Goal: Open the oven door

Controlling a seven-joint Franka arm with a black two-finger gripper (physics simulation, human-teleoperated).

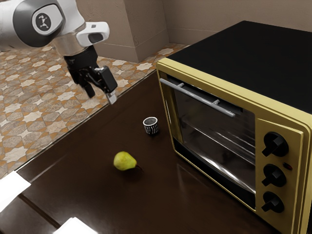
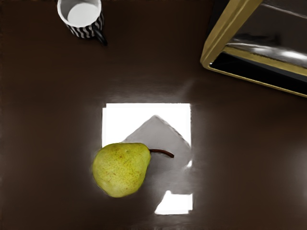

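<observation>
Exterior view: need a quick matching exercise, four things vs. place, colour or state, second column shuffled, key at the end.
Column 1
1. Pear
2. Striped mug
3. Oven door
4. Gripper

Column 2
A. Shut, with a grey bar handle near its top
B. Raised in the air, open, holding nothing
C. Yellow-green, lying on the dark brown table
D. Black and white, standing upright

Right pairs: 1-C, 2-D, 3-A, 4-B

In the exterior view, from the cup (image 1: 151,127) on the bench (image 1: 156,209): pear (image 1: 125,161) at seven o'clock, oven (image 1: 243,63) at three, door (image 1: 214,134) closed, parted pincer (image 1: 101,96) at ten.
</observation>
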